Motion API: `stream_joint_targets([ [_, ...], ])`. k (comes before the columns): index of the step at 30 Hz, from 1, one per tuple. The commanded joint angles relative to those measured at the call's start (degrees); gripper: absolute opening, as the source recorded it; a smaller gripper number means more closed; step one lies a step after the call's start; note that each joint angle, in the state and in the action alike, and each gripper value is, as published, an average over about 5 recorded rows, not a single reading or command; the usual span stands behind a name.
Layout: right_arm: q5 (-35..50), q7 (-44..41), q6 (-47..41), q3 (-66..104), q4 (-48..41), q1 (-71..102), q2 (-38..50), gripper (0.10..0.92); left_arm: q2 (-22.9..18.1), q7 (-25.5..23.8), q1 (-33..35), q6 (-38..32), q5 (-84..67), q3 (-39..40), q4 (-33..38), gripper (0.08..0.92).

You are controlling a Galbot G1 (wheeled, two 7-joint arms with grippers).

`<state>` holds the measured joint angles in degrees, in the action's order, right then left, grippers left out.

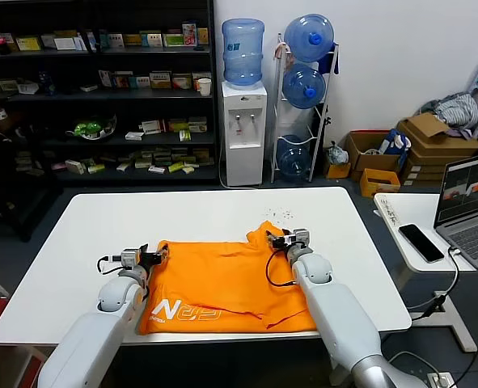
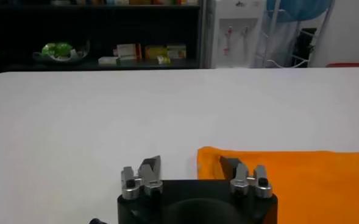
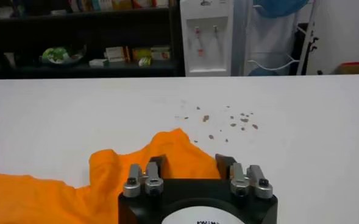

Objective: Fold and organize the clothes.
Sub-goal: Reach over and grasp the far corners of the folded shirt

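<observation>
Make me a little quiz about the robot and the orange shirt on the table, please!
1. True or false: the bright orange cotton T-shirt lies on the white table.
2. The white lettering on the T-shirt is nearest which gripper? A) left gripper B) right gripper C) neither, it is at the far edge.
3. Fill in: the small brown specks lie on the table just beyond the ______ gripper.

Key:
1. True.
2. A, the lettering is at the near corner on the left arm's side.
3. Right. Both grippers are open, each at a far corner of the T-shirt.
</observation>
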<state>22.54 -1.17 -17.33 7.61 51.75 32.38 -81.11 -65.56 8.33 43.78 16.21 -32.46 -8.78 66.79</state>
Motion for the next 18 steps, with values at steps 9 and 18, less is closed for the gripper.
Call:
stream_joint_targets([
  [9,0.95,-0.07,4.01,-0.56,2.37,0.89,0.4,0.24,-0.17,0.1,1.02,-4.49,0.15,0.5,2.05,0.36],
  [18,6.07,2.09,8.61,-0.59,15.18,6.87,4.35,0.125,-0.09,0.57,5.56,-11.65,3.24,-1.19,10.59,0.118],
])
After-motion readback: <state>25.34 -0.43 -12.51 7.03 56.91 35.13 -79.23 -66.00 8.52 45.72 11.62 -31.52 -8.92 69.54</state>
